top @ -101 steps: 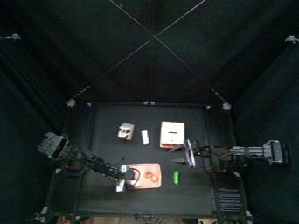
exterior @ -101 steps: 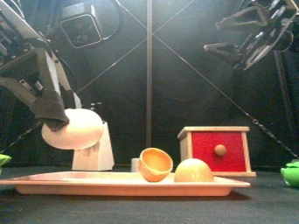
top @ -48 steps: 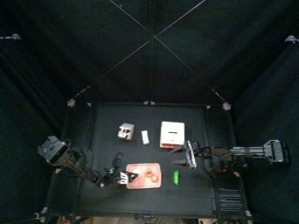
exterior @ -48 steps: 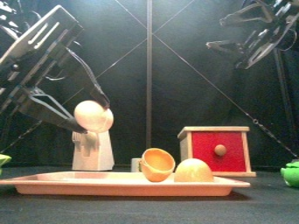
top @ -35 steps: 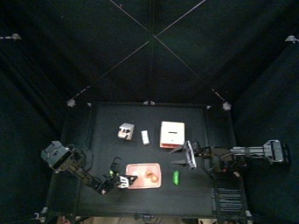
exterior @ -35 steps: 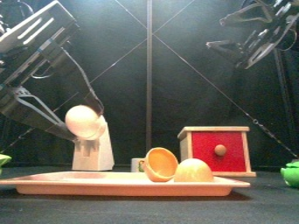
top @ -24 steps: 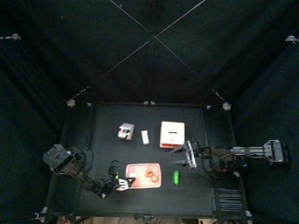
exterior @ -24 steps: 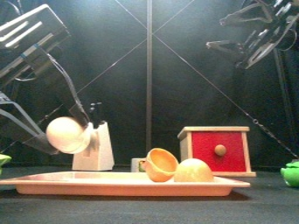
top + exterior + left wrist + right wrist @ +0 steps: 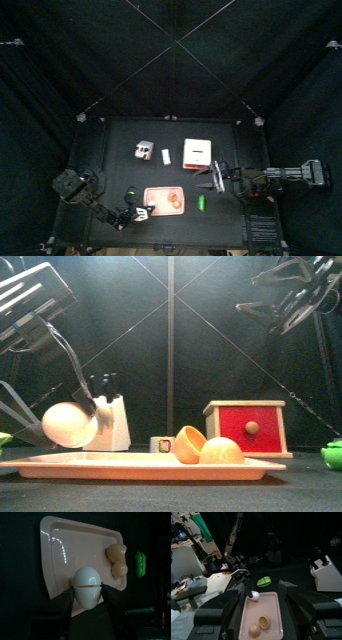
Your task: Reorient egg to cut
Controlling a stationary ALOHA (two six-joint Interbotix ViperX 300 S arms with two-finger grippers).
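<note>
While left gripper (image 9: 87,598) pinches egg (image 9: 87,586) above pink tray (image 9: 63,557) near middle of table's front part, mid-reorientation; next: rotate, set down; right gripper (image 9: 260,594) idle, jaws spread.

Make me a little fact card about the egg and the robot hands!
egg: white, with a thin line around its middle
held by: left gripper, jaws shut on the egg
where: above the pink tray's edge
on the tray: two tan rounded pieces
right gripper: open, up high, holding nothing
beside the tray: small green thing
</note>
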